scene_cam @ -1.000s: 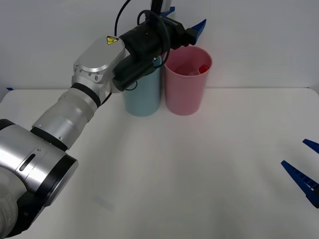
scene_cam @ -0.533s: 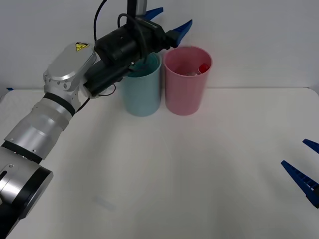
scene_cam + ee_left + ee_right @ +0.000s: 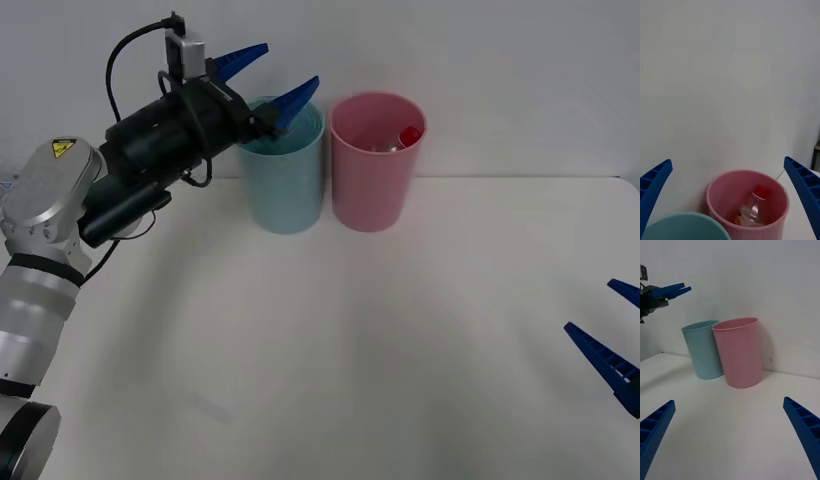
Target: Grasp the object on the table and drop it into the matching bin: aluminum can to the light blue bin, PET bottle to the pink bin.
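Note:
The PET bottle point(image 3: 752, 210), clear with a red cap point(image 3: 409, 136), lies inside the pink bin point(image 3: 374, 175), leaning against its wall. The light blue bin point(image 3: 287, 185) stands just left of the pink bin point(image 3: 739, 352) on the white table point(image 3: 330, 340). My left gripper point(image 3: 268, 78) hangs open above the light blue bin's left rim, holding nothing. Its blue fingers point(image 3: 655, 183) frame both bins from above. My right gripper point(image 3: 612, 335) hangs open well above the table's right edge, facing the bins, with its fingers point(image 3: 805, 429) spread wide.
A plain white wall rises right behind the bins. The tabletop in front of the bins is bare white. The left arm's silver links point(image 3: 45, 215) reach over the table's left side.
My left arm has swung left, carrying the open gripper from above the pink bin to above the light blue bin. The bottle stays in the pink bin. The right gripper has not moved.

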Robot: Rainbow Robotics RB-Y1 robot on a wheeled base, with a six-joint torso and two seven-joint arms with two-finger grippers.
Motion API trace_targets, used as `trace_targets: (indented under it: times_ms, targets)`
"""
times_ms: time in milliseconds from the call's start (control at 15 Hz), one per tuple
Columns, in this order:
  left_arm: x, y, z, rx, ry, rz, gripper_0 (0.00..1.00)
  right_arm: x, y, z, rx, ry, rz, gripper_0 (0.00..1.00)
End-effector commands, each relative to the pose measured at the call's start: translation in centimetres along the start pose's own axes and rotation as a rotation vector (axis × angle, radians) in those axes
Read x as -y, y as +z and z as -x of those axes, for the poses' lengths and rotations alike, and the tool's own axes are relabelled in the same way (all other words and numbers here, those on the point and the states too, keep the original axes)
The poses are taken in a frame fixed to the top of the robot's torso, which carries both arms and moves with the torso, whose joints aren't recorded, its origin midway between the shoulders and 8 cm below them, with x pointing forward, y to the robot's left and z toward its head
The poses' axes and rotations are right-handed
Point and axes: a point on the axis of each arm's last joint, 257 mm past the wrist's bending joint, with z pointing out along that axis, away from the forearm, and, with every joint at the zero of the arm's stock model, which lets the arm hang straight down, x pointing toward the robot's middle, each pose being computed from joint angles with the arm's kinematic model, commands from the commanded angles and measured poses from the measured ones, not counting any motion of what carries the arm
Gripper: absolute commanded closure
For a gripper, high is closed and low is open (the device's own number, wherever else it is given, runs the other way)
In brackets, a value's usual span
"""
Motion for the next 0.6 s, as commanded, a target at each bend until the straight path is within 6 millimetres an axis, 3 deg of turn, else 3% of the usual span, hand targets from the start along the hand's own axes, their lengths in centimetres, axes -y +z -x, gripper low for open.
trace_targets:
  times_ms: [67, 600]
  targets:
    - [-0.5, -4.1, -0.2, 0.002, 0.016, -0.010, 0.00, 0.0, 0.0, 0.0, 0.000, 0.000, 0.000, 0.00]
    - [-3.4, -17.5, -1.4, -0.091, 0.111, 0.014, 0.00, 0.0, 0.0, 0.0, 0.000, 0.000, 0.000, 0.00]
